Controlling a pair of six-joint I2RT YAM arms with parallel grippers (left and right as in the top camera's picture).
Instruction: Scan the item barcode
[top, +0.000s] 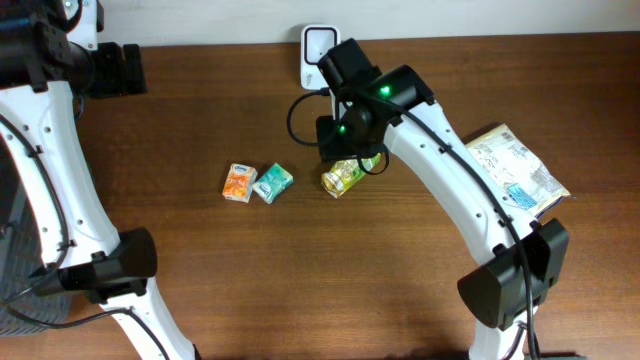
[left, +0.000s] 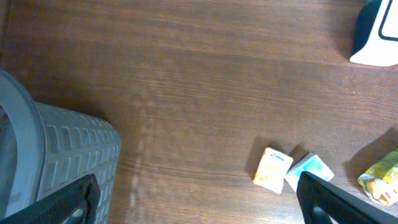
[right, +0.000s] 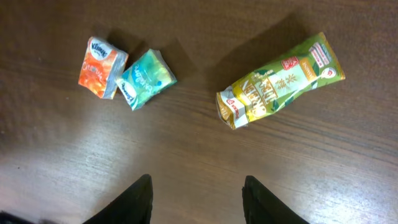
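right pincer (right: 197, 186) above crumpled green packet (right: 280, 81)

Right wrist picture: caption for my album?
Open black right gripper facing orange tissue pack, teal tissue pack, green crinkled pouch.

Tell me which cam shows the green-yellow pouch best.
Right wrist: the whole green-yellow pouch lies unobstructed, print facing the lens. Overhead shows it small, its upper end under the right arm. Left wrist catches only one end at the frame's right edge.
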